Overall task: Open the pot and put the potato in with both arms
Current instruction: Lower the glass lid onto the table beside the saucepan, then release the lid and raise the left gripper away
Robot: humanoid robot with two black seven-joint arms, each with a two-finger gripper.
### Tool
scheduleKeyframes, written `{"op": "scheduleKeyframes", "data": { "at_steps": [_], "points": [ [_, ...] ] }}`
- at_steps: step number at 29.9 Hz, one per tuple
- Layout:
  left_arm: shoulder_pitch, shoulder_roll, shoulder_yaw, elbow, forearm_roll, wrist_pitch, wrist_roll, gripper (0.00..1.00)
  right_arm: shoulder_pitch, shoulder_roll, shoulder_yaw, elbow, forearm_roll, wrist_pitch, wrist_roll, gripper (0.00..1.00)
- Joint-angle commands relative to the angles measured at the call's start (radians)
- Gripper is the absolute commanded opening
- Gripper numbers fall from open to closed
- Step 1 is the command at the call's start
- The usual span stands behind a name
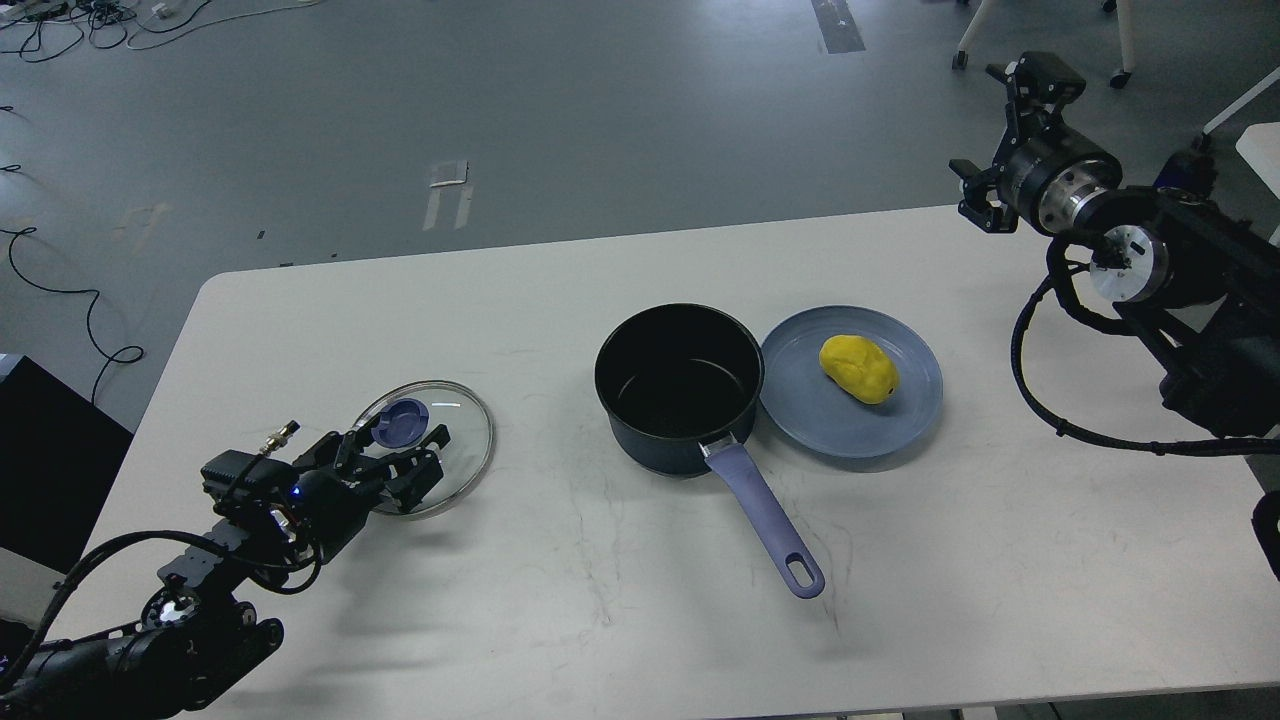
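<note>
The dark pot [680, 385] stands open and empty at the table's middle, its purple handle [765, 520] pointing toward me. The yellow potato [858, 368] lies on a blue plate [800, 420] touching the pot's right side. The glass lid [455, 445] with a purple knob [405, 421] lies flat on the table at the left. My left gripper [422, 458] hovers over the lid's near edge, open, with the knob free beside its fingers. My right gripper [1003, 135] is open and empty, raised beyond the table's far right corner, well away from the potato.
The white table [560, 290] ends just behind the right gripper and close to my left arm's base. Cables lie on the grey floor at the far left. A chair base stands at the far right.
</note>
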Motion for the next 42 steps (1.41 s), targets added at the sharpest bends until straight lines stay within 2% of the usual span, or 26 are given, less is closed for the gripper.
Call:
{"op": "scheduleKeyframes", "data": {
  "at_steps": [1,5,11,17,27,31,34,40,41,42],
  "points": [
    [-0.001,0.006,-0.002,-0.014,-0.002,0.001,0.000,1.00,-0.002,0.000,0.000,-0.001,0.000,-0.002,0.000,1.00],
    [-0.002,0.029,-0.003,-0.071,-0.018,0.001,0.000,1.00,-0.002,0.000,0.000,-0.001,0.000,-0.002,0.000,1.00],
    [-0.033,0.134,-0.003,-0.235,-0.047,0.001,0.000,1.00,-0.003,0.000,0.000,-0.001,0.000,-0.002,0.002,1.00],
    [-0.105,0.152,0.000,-0.229,-0.052,0.001,0.000,1.00,-0.003,0.000,0.000,0.001,0.000,-0.001,0.002,1.00],
    [-0.110,0.158,-0.003,-0.229,-0.055,0.001,0.000,1.00,-0.005,0.000,0.000,-0.001,0.000,0.001,0.002,1.00],
    [-0.146,0.178,-0.009,-0.230,-0.073,0.001,0.000,0.99,-0.005,0.000,0.000,-0.001,0.000,0.004,0.002,1.00],
    [-0.195,0.177,-0.018,-0.235,-0.168,0.001,0.000,0.99,-0.003,0.002,0.000,0.002,0.000,0.009,0.002,1.00],
    [-0.425,0.167,-0.021,-0.236,-0.498,0.001,0.000,1.00,0.012,-0.002,-0.002,0.011,0.000,0.015,0.003,1.00],
    [-0.482,0.158,-0.028,-0.226,-0.595,-0.026,0.000,1.00,0.014,-0.003,-0.009,0.018,-0.003,0.015,0.005,1.00],
    [-0.502,0.152,-0.034,-0.223,-0.655,-0.093,0.000,1.00,0.017,-0.003,-0.017,0.019,-0.003,0.015,0.006,1.00]
  ]
}}
